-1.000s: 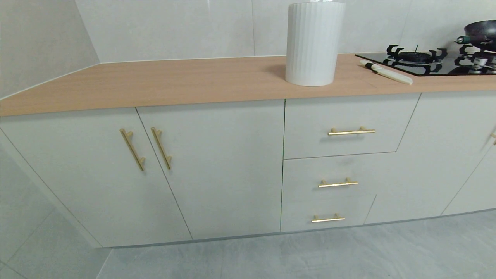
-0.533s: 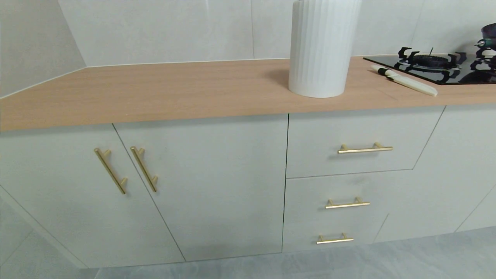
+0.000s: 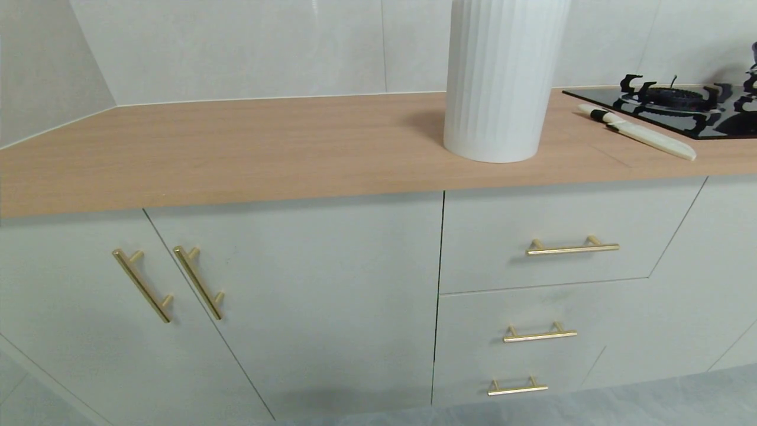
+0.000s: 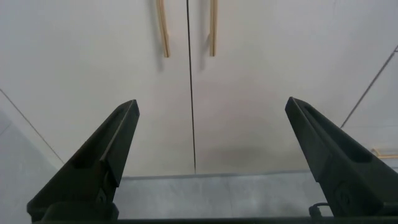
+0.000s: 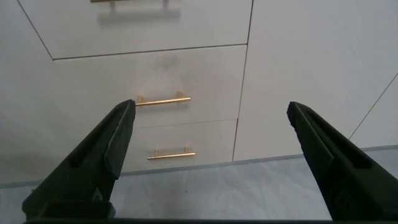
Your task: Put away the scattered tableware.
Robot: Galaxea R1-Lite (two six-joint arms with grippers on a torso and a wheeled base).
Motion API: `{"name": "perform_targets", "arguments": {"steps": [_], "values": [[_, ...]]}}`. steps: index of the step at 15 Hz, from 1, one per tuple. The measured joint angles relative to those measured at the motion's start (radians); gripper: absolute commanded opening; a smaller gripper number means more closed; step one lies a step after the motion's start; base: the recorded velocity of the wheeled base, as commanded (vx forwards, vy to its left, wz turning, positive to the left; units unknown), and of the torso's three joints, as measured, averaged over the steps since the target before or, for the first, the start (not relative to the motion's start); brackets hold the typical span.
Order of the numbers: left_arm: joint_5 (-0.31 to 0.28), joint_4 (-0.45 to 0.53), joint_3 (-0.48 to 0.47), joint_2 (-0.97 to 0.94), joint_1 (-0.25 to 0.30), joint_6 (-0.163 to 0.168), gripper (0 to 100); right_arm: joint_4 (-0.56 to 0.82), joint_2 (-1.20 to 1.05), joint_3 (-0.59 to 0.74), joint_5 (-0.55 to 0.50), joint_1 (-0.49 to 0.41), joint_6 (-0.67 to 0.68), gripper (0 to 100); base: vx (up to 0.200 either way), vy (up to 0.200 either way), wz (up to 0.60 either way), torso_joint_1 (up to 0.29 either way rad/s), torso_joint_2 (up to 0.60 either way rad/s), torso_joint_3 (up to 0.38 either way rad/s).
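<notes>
On the worktop (image 3: 236,148) beside the hob (image 3: 674,99) lies the knife (image 3: 637,132). Left gripper (image 4: 210,106) and right gripper (image 5: 210,106) gape wide, empty, low before the cabinets (image 3: 331,284); raised carelessly, either could strike the worktop edge.

A single knife (image 3: 636,131) lies flat on the wooden bench (image 3: 236,148), pale cream from end to end with a black band between handle and blade. It rests slantwise just beside the left edge of the black hob (image 3: 709,121), near the tall white ribbed container (image 3: 502,83) but apart from it, blade tip close to the bench's front edge.
</notes>
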Motion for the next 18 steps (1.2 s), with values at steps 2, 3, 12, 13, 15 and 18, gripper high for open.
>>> {"name": "perform_targets", "arguments": {"steps": [2,3,12,13,15,18], "values": [[0.000,0.000,0.000,0.000,0.000,0.000,100,0.000,0.000,0.000,0.000,0.000,0.000,100,0.000,0.000,0.30,-0.001,0.00,-0.001],[0.000,0.000,0.000,0.000,0.000,0.000,100,0.000,0.000,0.000,0.000,0.000,0.000,100,0.000,0.000,0.00,0.000,0.00,0.000],[0.000,0.000,0.001,0.000,0.000,0.000,100,0.000,0.001,0.000,0.000,0.000,0.000,100,0.000,0.000,0.00,0.000,0.00,0.000],[0.000,0.000,0.001,0.000,0.000,0.000,100,0.000,0.001,0.000,0.000,0.000,0.000,100,0.000,0.000,0.00,0.000,0.00,0.000],[0.000,0.000,0.001,0.000,0.000,0.000,100,0.000,0.001,0.000,0.000,0.000,0.000,100,0.000,-0.200,0.00,0.000,0.00,0.005],[0.000,0.000,0.000,0.000,0.000,0.000,100,0.000,0.001,0.000,0.000,0.000,0.000,100,0.000,-0.200,0.00,0.002,0.00,0.004]]}}
